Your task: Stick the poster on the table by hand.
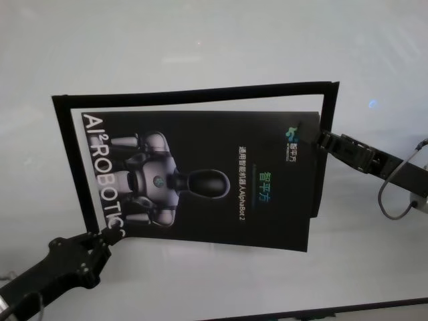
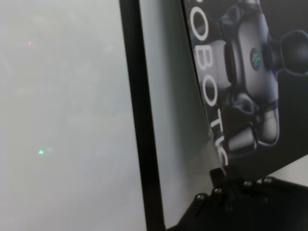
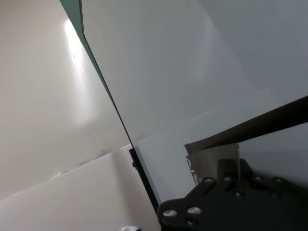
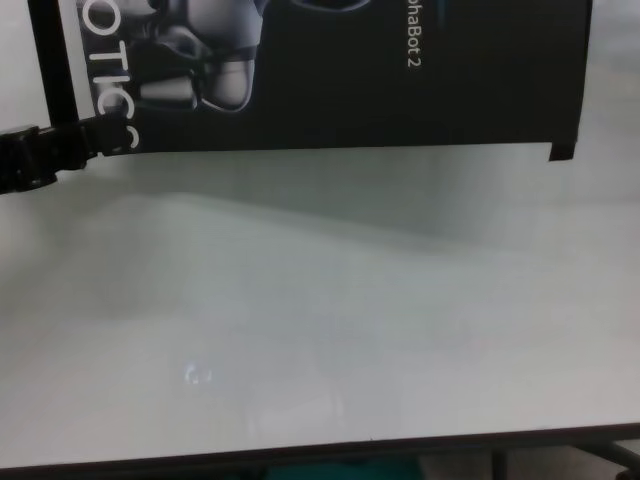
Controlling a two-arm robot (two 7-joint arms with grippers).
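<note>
The poster (image 1: 221, 180) is a black glossy sheet with a grey-white robot image and white lettering. It hangs a little above the white table (image 1: 200, 40) and casts a shadow in the chest view (image 4: 350, 80). My left gripper (image 1: 107, 235) is shut on its near left corner by the big letters, as the left wrist view (image 2: 221, 175) and the chest view (image 4: 85, 140) also show. My right gripper (image 1: 319, 139) is shut on its far right edge, also seen in the right wrist view (image 3: 236, 168). The poster's printed side shows in the left wrist view (image 2: 269, 72).
Narrow black tape strips (image 1: 194, 95) run along the poster's far, left and right sides, with a pale gap between them and the print; one shows in the left wrist view (image 2: 139, 120). The table's dark front edge (image 4: 320, 455) lies near me. A cable (image 1: 394, 200) loops off the right arm.
</note>
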